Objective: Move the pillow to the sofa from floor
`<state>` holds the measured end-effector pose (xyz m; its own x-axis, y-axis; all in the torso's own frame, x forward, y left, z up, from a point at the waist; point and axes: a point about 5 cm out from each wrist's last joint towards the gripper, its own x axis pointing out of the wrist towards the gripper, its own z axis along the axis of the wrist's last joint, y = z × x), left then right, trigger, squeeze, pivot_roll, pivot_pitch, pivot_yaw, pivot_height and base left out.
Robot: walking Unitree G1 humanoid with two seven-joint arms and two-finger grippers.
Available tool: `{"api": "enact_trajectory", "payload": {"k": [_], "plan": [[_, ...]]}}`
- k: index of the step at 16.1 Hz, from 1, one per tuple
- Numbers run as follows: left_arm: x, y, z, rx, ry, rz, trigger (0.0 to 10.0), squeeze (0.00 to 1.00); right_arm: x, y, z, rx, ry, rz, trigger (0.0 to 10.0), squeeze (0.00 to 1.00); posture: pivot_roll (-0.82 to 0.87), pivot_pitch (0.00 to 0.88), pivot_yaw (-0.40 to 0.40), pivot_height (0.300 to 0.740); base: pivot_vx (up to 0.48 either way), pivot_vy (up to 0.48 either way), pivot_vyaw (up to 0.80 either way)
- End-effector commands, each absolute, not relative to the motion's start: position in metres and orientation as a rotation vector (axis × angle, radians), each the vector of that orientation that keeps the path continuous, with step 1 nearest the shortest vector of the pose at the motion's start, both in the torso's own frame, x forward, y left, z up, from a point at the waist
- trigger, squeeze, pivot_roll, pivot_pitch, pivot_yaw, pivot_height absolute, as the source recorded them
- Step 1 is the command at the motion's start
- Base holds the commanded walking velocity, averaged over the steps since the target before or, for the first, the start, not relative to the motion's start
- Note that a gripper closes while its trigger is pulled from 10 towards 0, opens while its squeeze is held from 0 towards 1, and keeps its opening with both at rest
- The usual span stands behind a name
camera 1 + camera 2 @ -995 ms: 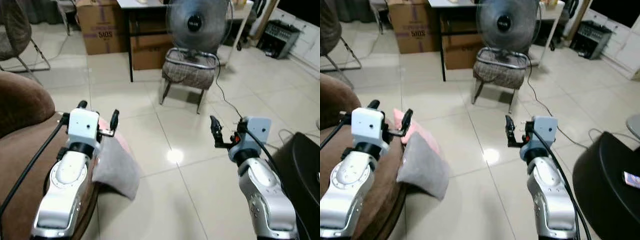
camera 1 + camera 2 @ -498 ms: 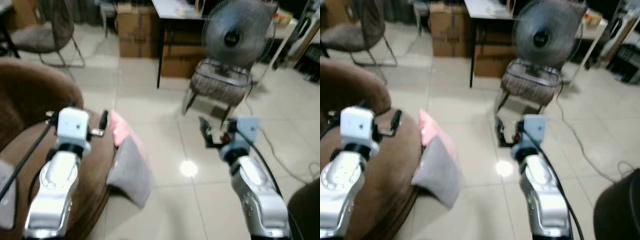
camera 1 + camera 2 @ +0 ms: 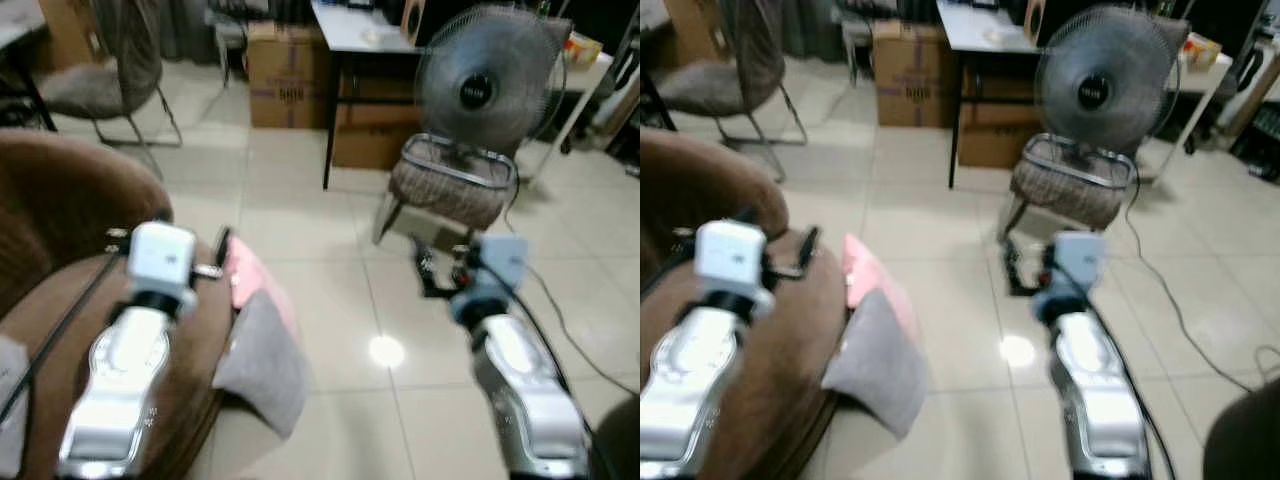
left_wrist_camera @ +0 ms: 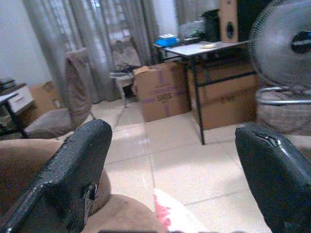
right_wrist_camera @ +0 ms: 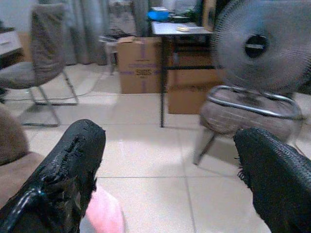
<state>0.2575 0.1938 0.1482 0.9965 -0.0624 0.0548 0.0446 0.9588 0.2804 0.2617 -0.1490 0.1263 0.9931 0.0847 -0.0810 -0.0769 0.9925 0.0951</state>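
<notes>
Both sets of jaws stand spread wide and hold nothing.

Head views: the left gripper [image 3: 195,255] is raised above the brown sofa [image 3: 60,300], its arm reaching over the seat. The right gripper [image 3: 430,275] is raised over bare tiled floor [image 3: 330,300], well apart from the sofa. The pillow [image 3: 262,355], grey on its near face with a pink part behind, leans against the sofa's front edge, its lower corner hanging toward the floor. It lies well below the left gripper. Beyond stand a fan [image 3: 487,92] above a wire-framed stool [image 3: 445,185], a table and cardboard boxes [image 3: 285,65]. The picture is somewhat blurred.

Left wrist view: the two black fingers [image 4: 73,170] are far apart with open floor between them. A pink corner of the pillow shows low between them, touching neither.

Right wrist view: the fingers [image 5: 63,170] are equally far apart. A pink patch of the pillow sits beside one finger; contact cannot be confirmed.

Assessment: the pillow is not yet fully on the seat. The step in hand appears to be approaching it for a grasp. To do it well, lower the left gripper onto the upper edge, close on a thick fold rather than a corner, then lift clear of the sofa's front edge before setting it well back on the seat.
</notes>
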Motion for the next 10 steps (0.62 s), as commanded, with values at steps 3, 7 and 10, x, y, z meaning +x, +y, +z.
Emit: {"api": "enact_trajectory", "payload": {"k": [3, 7, 10], "plan": [[0.2612, 0.1838, 0.1489, 0.287, -0.072, -0.102, 10.0, 0.59, 0.2604, -0.1652, 0.1271, 0.084, 0.073, 0.014, 10.0, 0.0, 0.09, 0.0, -0.033, 0.74, 0.341, 0.0, 0.0], [0.2622, 0.1835, 0.1489, 0.291, -0.072, -0.111, 10.0, 0.59, 0.2595, -0.1665, 0.1232, 0.076, 0.099, 0.014, 10.0, 0.0, 0.08, 0.0, -0.016, 0.74, 0.341, 0.0, -0.2], [0.2622, 0.1837, 0.1483, 0.294, -0.07, -0.113, 10.0, 0.59, 0.2584, -0.1658, 0.1225, 0.056, 0.095, 0.028, 10.0, 0.0, 0.08, 0.0, -0.019, 0.74, 0.341, 0.0, -0.27]]}}
